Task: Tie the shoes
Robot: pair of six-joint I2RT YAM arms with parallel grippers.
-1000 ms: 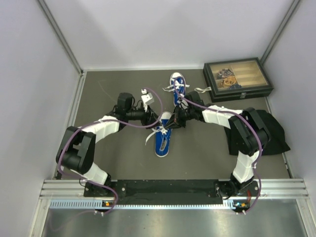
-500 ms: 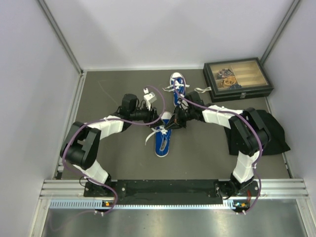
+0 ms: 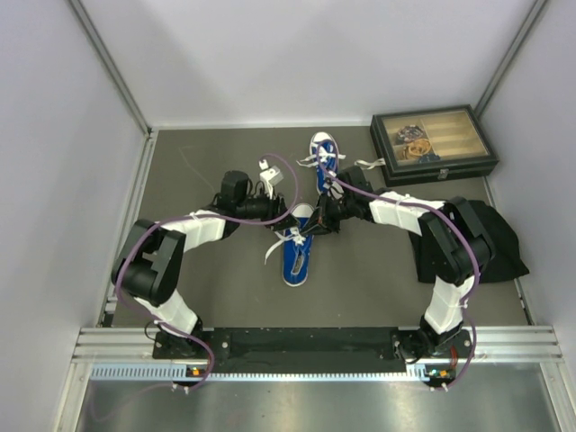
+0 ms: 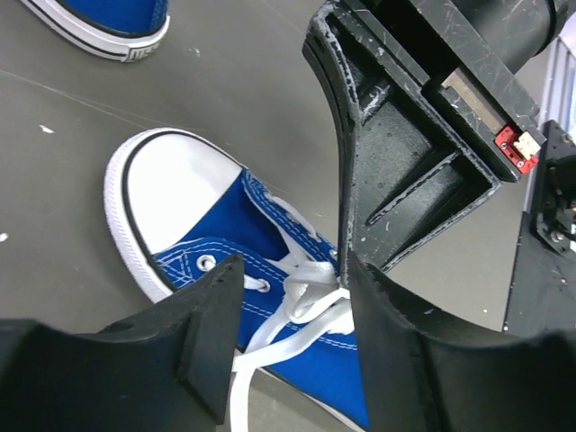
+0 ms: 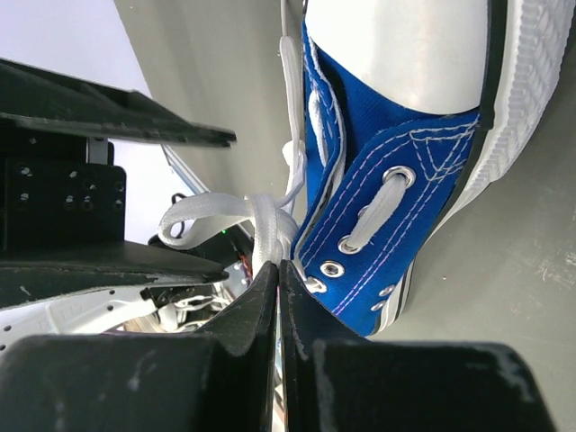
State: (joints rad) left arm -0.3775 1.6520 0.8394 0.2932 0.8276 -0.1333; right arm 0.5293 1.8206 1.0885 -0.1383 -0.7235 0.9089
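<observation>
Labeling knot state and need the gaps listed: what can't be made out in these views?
Top view: near shoe, lace crossing too small to read.
Left wrist view: far shoe cut off by the top edge; near shoe's heel hidden behind the left fingers.
Right wrist view: whether the shut right fingers pinch the lace; their tips cover the contact.

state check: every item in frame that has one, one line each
left gripper: open, jaws either side of the lace
right gripper: shut on lace
near shoe: untied
far shoe: untied, laces splayed
box: lid closed
black cloth: crumpled
</observation>
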